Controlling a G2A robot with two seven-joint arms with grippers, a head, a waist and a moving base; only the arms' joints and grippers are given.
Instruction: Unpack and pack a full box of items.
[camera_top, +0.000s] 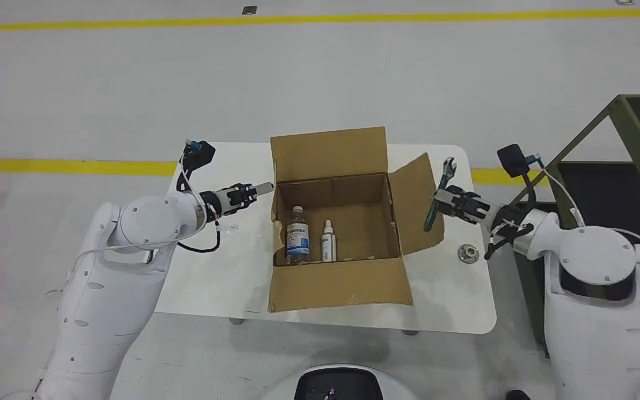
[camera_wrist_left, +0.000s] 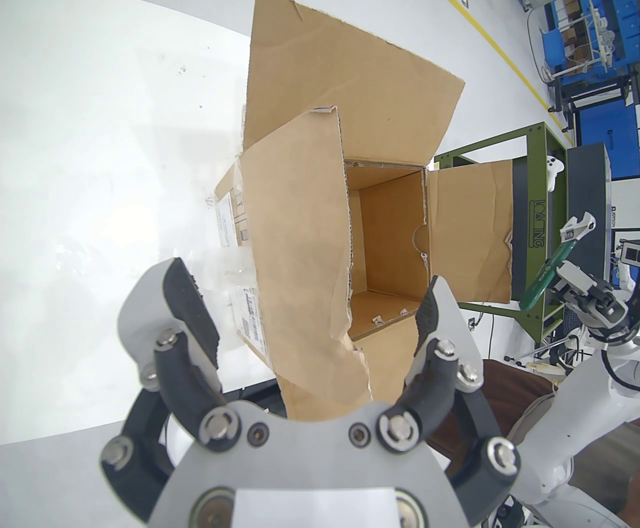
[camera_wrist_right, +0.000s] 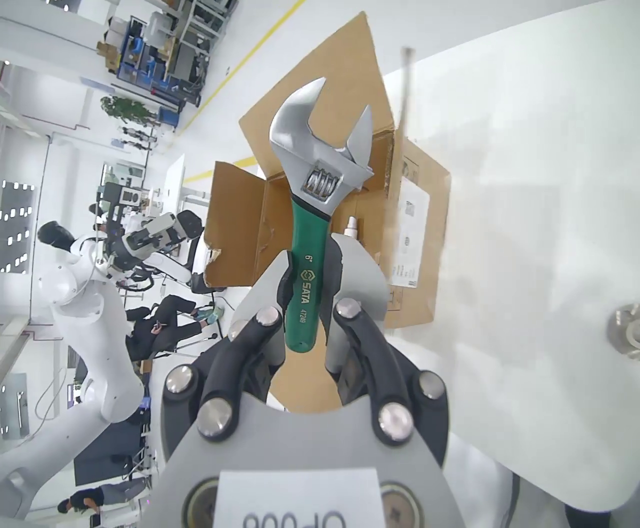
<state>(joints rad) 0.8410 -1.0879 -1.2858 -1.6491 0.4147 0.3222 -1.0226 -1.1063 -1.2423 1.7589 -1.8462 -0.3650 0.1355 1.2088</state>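
An open cardboard box (camera_top: 340, 240) sits mid-table with a clear bottle (camera_top: 297, 236) and a small white spray bottle (camera_top: 328, 241) lying inside. My right gripper (camera_top: 447, 201) hovers beside the box's spread right flap, shut on the green handle of an adjustable wrench (camera_wrist_right: 320, 170), whose silver head points away from the wrist. In the right wrist view my gripper (camera_wrist_right: 307, 280) clamps the handle, and the spray bottle's top (camera_wrist_right: 351, 227) peeks out behind it. My left gripper (camera_wrist_left: 307, 305) is open at the box's upright left flap (camera_wrist_left: 300, 260), which stands between its fingers (camera_wrist_left: 185, 300).
A small metal nut (camera_top: 466, 253) lies on the white table (camera_top: 450, 300) near the right arm. A green metal frame (camera_top: 600, 140) stands off the table's right side. The box's far flap (camera_top: 330, 152) lies open toward the back.
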